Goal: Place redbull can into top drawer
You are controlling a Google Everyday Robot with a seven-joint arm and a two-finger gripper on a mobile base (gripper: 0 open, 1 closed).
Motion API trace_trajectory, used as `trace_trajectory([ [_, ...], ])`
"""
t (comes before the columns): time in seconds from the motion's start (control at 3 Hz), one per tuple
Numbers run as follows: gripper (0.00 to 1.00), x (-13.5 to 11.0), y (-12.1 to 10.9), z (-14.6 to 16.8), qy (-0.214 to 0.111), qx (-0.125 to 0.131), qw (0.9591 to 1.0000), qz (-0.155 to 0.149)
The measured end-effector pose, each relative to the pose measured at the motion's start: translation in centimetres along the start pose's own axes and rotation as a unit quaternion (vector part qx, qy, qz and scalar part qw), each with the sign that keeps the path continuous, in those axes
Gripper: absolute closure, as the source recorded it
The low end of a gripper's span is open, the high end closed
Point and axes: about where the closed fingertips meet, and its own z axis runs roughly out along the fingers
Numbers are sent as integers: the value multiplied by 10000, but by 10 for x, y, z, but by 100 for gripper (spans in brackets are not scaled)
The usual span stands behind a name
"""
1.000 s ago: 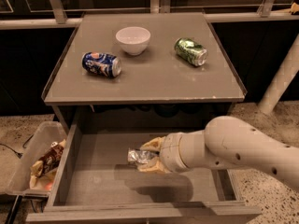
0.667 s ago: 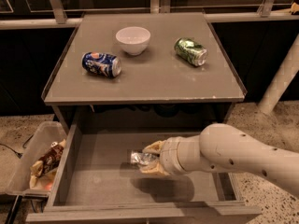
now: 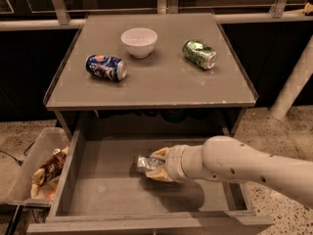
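The top drawer [image 3: 98, 195] is pulled open below the table, its flat grey bottom showing. My gripper [image 3: 155, 165] is inside the drawer, low over its middle, reaching in from the right. Its fingers are closed around the redbull can [image 3: 145, 163], a silver dented can lying sideways with its end pointing left. The can is at or just above the drawer bottom; I cannot tell if it touches. Most of the can is hidden by the fingers.
On the grey table top [image 3: 156, 84] stand a white bowl [image 3: 139, 41], a dark blue can [image 3: 105, 67] lying on its side and a green can [image 3: 199, 53] lying on its side. A clear plastic bin [image 3: 36, 168] with snack bags sits left of the drawer. A white post [image 3: 293, 82] stands at right.
The arm with the can has sunk a little lower and slightly leftward inside the drawer. Nothing else has moved.
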Motion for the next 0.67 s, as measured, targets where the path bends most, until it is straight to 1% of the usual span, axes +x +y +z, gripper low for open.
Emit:
trace_trajectory([
  [0.33, 100, 5, -2, 10, 13, 25, 10000, 41],
  [0.67, 82, 5, -2, 11, 12, 26, 10000, 41],
])
